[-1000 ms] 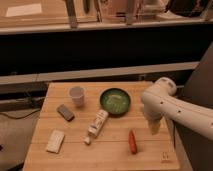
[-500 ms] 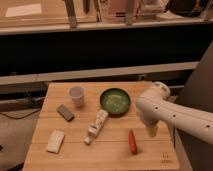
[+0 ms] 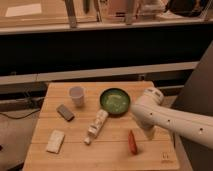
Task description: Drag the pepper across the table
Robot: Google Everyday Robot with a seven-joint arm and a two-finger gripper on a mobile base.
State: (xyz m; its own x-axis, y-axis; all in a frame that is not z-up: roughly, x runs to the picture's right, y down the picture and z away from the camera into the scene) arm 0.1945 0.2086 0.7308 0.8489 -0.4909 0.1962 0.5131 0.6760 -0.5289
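The pepper (image 3: 132, 142) is a slim red-orange chili lying on the light wooden table (image 3: 75, 155), near its front right. My white arm reaches in from the right, and its gripper (image 3: 148, 134) hangs just right of the pepper's upper end, well above the tabletop. The arm's bulky body hides most of the gripper.
A green bowl (image 3: 114, 101) sits at the back centre, just left of the arm. A white bottle (image 3: 96, 125) lies in the middle. A pale cup (image 3: 76, 95), a dark block (image 3: 65, 112) and a white packet (image 3: 55, 141) are on the left. A small dark mark (image 3: 164, 158) is near the front right corner.
The arm has shifted left and lower, bringing the gripper closer to the pepper. The pepper and the other objects have not moved.
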